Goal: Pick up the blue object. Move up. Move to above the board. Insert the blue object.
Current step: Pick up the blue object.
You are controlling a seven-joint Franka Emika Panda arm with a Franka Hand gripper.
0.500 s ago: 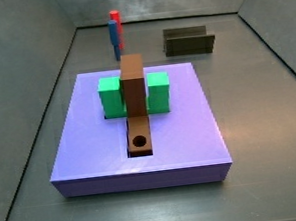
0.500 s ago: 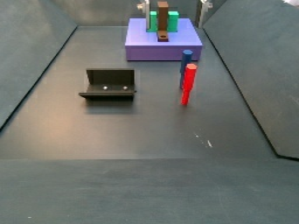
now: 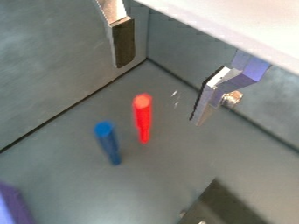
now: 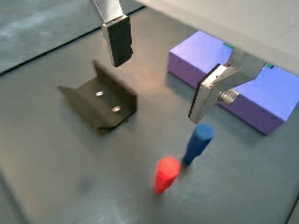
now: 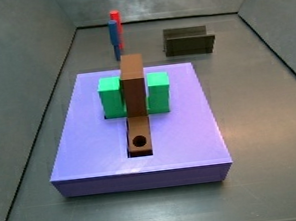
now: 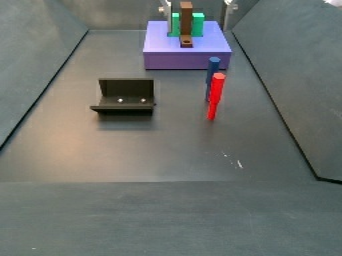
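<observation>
- Nothing in either side view has shifted against the earlier frames: the blue object (image 6: 214,90), the board (image 5: 135,102) and the fixture (image 6: 124,96) occupy the same positions.
- Pincer (image 4: 162,68): visible in both wrist views and at the top of one side view, raised above the worktop (image 6: 147,150). Its two fingers (image 4: 117,37) are spread wide apart and grip nothing.
- Blue object (image 4: 187,159): stands upright on the worktop below the pincer, clear of both fingers, nearer the finger (image 3: 211,94) with the silver plate than the other. In a side view (image 5: 116,31) a red cylinder stands behind it.
- Fixture (image 4: 100,94): sits on the worktop below the pincer, on the opposite side from the blue object.
- Board: stands tall on the lavender slab (image 5: 168,145), with a low foot, crossing the green block (image 5: 110,95), round hole facing up near one end. In a wrist view the slab (image 4: 198,58) lies beyond the plated finger.
</observation>
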